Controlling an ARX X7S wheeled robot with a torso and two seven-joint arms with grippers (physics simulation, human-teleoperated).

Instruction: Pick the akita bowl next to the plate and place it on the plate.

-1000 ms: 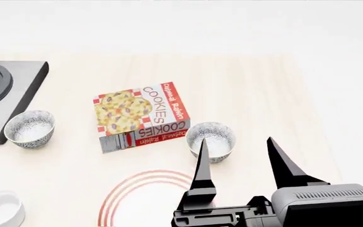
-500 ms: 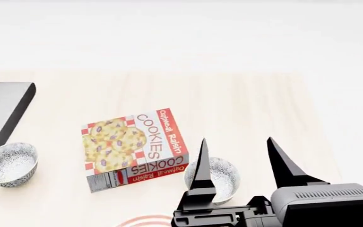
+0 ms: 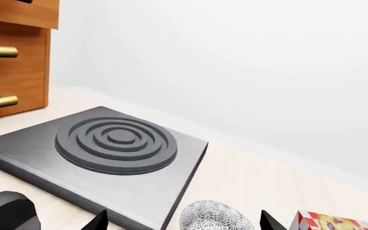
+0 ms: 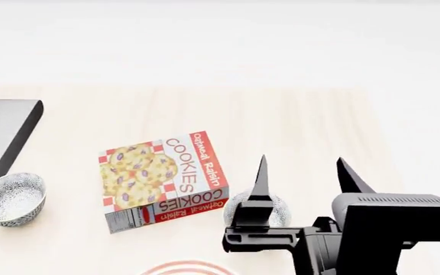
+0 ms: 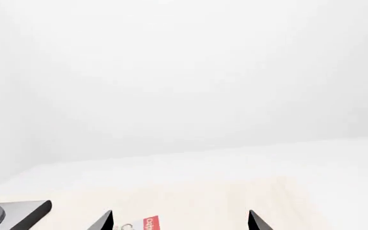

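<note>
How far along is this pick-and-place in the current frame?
Done: nothing yet; the akita bowl sits on the table beside the cookie box, and only the plate rim shows, bare. In hand: the right end effector hangs open above the bowl, holding nothing. Left: descend, grasp, lift, carry to the plate, release.

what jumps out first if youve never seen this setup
The right gripper fills the head view's lower right, black fingers spread open above a speckled akita bowl it partly hides. Just left of that bowl lies the bright red-and-yellow cookie box, with a second speckled bowl near the dark stove burner at far left.
</note>
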